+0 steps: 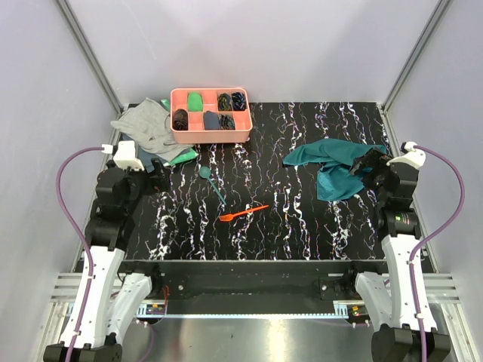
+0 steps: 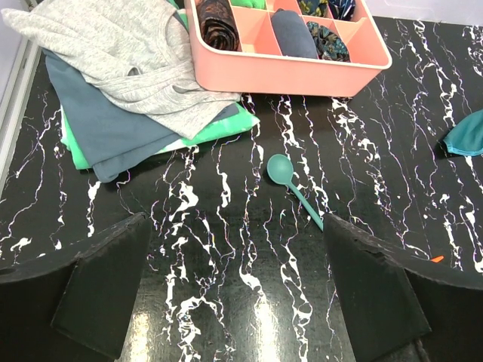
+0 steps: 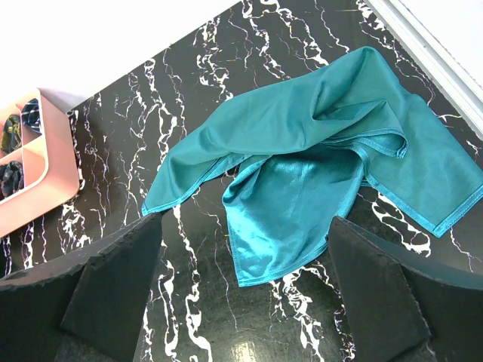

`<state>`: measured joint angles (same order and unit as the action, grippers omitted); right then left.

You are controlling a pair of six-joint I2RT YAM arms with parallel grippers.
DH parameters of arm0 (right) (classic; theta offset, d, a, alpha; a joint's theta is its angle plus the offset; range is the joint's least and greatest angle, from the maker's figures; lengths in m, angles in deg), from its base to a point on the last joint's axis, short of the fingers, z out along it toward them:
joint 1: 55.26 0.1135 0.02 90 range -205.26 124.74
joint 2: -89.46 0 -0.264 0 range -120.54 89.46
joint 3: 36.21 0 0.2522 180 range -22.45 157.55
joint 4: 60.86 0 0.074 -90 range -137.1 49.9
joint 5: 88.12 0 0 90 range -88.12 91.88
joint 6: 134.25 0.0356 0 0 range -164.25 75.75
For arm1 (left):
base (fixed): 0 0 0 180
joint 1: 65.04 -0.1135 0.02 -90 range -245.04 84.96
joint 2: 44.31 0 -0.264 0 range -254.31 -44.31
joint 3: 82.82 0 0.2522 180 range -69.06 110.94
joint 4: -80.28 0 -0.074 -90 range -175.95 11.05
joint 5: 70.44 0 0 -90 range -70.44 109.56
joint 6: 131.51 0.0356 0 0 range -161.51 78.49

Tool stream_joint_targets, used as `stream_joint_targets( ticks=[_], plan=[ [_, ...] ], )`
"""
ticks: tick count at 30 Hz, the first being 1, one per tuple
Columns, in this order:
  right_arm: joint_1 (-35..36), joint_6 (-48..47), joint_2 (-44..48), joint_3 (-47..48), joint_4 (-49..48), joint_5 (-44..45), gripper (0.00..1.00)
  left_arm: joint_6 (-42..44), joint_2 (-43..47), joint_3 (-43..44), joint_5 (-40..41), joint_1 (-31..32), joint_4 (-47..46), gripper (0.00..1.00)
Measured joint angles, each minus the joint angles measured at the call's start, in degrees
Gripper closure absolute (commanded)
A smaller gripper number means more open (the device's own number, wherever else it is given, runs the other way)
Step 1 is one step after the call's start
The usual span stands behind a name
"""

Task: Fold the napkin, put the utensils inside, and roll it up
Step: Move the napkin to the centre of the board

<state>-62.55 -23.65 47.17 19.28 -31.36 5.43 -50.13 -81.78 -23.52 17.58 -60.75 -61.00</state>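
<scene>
The teal napkin (image 1: 332, 161) lies crumpled and partly doubled over on the right side of the table, and it fills the right wrist view (image 3: 302, 143). My right gripper (image 1: 370, 167) (image 3: 245, 226) hovers open at the cloth's near right edge, holding nothing. Near the table's middle lies the teal spoon (image 1: 212, 182) (image 2: 291, 182), bowl toward the back. The orange fork (image 1: 243, 213) rests just in front of it; only its tip (image 2: 436, 259) shows in the left wrist view. My left gripper (image 1: 155, 179) (image 2: 235, 230) is open and empty, left of the spoon.
A pink divided tray (image 1: 211, 136) (image 2: 287, 72) holding rolled cloths stands at the back left. Beside it is a stack of cloths: light grey (image 1: 143, 124) (image 2: 128, 60) on top, grey-blue (image 2: 98, 124) and bright green (image 2: 226, 128) beneath. White walls enclose the table.
</scene>
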Motion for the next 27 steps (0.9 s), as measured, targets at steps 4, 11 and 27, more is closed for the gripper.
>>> stream_joint_targets(
  ticks=[4, 11, 27],
  plan=[
    [0.0, 0.0, -0.2, 0.0, 0.0, 0.0, 0.0, 0.0, -0.2, 0.0, 0.1, 0.0, 0.0, 0.01],
    [0.0, 0.3, -7.5, 1.6, 0.2, -3.4, 0.1, 0.3, 0.0, 0.0, 0.0, 0.0, -0.1, 0.01],
    [18.4, 2.5, -59.0, 35.8, 4.0, -5.9, 0.2, 4.5, -3.6, -0.4, -3.6, 0.0, -1.1, 0.01]
  ],
)
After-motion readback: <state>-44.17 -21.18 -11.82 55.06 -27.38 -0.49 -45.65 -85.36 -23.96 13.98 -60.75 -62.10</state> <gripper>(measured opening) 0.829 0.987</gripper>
